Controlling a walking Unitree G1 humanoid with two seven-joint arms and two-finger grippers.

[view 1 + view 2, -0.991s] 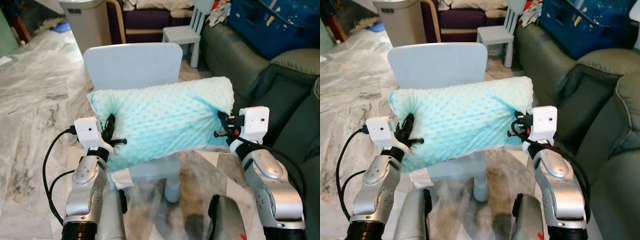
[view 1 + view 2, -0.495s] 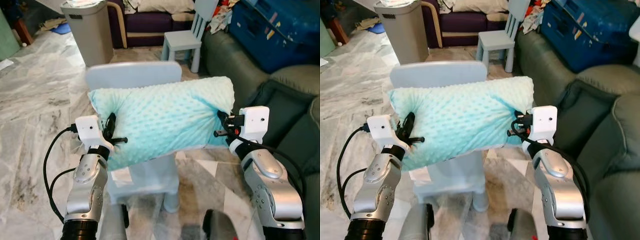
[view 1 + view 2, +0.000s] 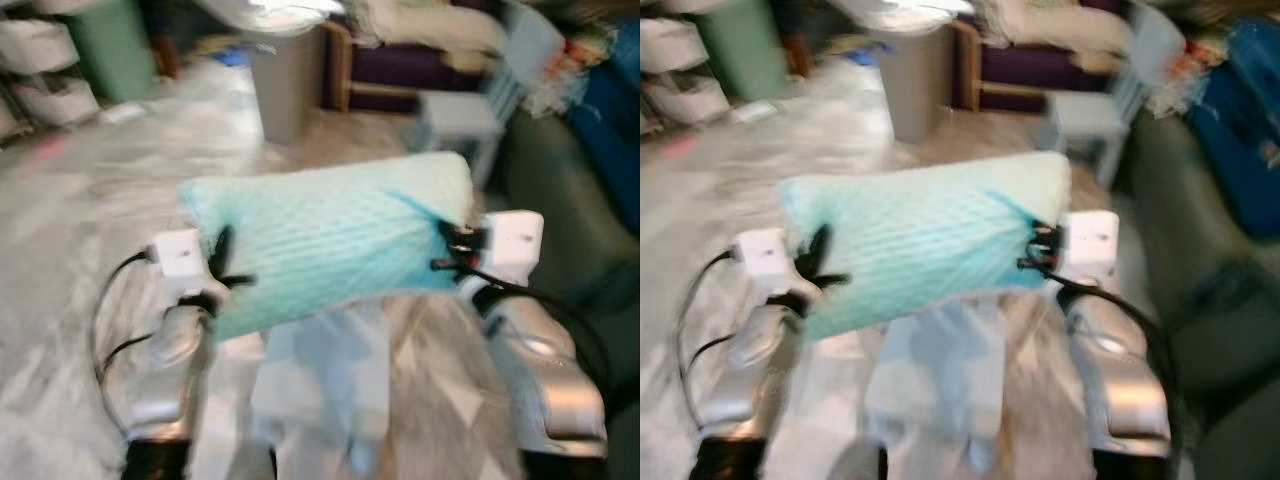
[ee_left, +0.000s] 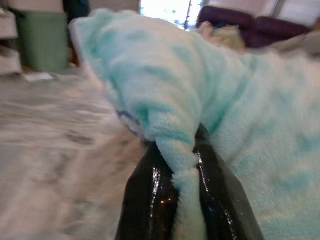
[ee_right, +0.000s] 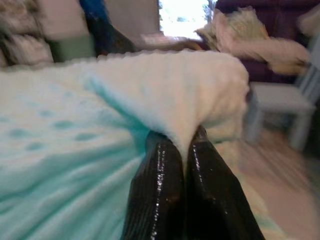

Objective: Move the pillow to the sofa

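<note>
In the blurred eye views, the mint-green dimpled plush pillow [image 3: 325,245] is hanging in the air, long axis crosswise between both arms, above a pale blue chair [image 3: 320,375].

In the left wrist view, the left hand [image 4: 186,167] is pinching a fold of fleece.

In the right wrist view, the right hand [image 5: 186,150] is clamping the opposite end.

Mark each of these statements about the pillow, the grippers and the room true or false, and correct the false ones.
1. Both grippers pinch the pillow. True.
2. The pillow rests on the sofa. False: it hangs in the air between the left gripper and the right gripper, above a pale chair.
3. The pillow is red. False: it is mint green.
4. A grey bin stands on the floor beyond the pillow. True.
</note>
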